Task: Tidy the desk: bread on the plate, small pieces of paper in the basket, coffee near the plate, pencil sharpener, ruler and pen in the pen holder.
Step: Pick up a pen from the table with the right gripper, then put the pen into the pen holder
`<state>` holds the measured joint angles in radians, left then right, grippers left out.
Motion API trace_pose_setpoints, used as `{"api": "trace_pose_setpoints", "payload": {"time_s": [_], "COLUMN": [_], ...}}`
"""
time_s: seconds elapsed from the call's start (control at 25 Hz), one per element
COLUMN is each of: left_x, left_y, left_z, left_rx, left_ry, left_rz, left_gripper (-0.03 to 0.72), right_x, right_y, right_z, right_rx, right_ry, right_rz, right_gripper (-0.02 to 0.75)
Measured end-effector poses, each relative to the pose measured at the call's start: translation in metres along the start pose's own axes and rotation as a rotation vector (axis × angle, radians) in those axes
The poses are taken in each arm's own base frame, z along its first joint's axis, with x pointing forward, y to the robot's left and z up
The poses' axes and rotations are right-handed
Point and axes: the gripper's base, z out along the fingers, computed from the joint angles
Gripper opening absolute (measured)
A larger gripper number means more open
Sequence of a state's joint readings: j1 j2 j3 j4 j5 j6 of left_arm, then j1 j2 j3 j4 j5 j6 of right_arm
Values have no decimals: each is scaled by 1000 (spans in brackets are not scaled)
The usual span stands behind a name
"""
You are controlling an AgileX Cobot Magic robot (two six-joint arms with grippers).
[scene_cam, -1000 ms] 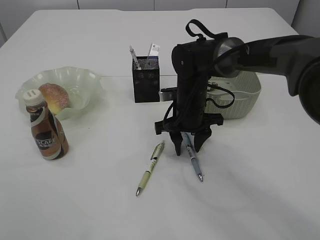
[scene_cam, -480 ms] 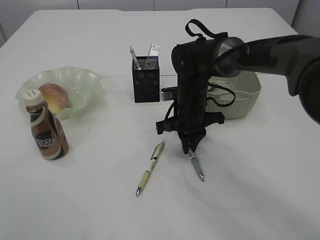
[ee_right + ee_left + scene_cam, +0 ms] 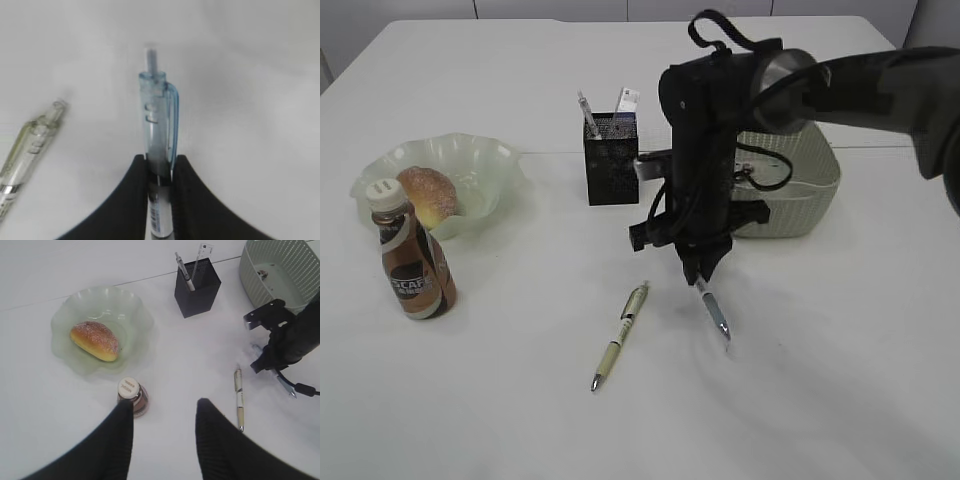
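Now the right fingers (image 3: 703, 272) have lifted the blue pen (image 3: 716, 311).

Blue clear pen (image 3: 712, 305) tilted, tip down; green pen (image 3: 622, 335) flat.

Bread (image 3: 428, 193) in plate (image 3: 490, 160), coffee (image 3: 412, 265) before it, pen holder (image 3: 611, 158) left of basket (image 3: 800, 190).

Glossy translucent plate (image 3: 65, 347), black mesh pen holder (image 3: 611, 170), seemingly clear-plastic pen (image 3: 156, 130), matt desk (image 3: 470, 400).
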<state>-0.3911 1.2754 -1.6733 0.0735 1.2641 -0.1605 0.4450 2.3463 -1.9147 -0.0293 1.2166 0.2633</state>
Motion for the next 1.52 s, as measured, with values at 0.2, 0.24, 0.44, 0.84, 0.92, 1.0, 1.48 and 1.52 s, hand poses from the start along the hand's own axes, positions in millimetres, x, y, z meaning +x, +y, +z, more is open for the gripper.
{"api": "trace_pose_setpoints", "payload": {"time_s": [0.2,0.24,0.44,0.84,0.92,1.0,1.48,1.52], "left_x": [0,0,0,0,0,0,0,0], "left_y": [0,0,0,0,0,0,0,1], "left_z": [0,0,0,0,0,0,1,2], "left_rx": [-2,-2,-2,-2,-2,-2,-5,-11], "left_ry": [0,0,0,0,0,0,1,2], "left_rz": [1,1,1,1,1,1,2,4], "left_gripper": [307,307,307,307,307,307,307,307], "right_x": [4,4,23,94,104,107,64,56], "right_y": [6,7,10,-8,-11,-12,-10,-13], "right_z": [-32,-37,-57,-73,-80,-87,-136,-136], "right_rx": [5,4,-9,-101,-130,-147,-232,-233], "right_ry": [-72,-83,-99,-468,-615,-753,-1465,-1500], "right_rz": [-28,-32,-121,-204,-204,-219,-259,-241], "right_gripper": [69,69,69,67,67,67,67,67]}}
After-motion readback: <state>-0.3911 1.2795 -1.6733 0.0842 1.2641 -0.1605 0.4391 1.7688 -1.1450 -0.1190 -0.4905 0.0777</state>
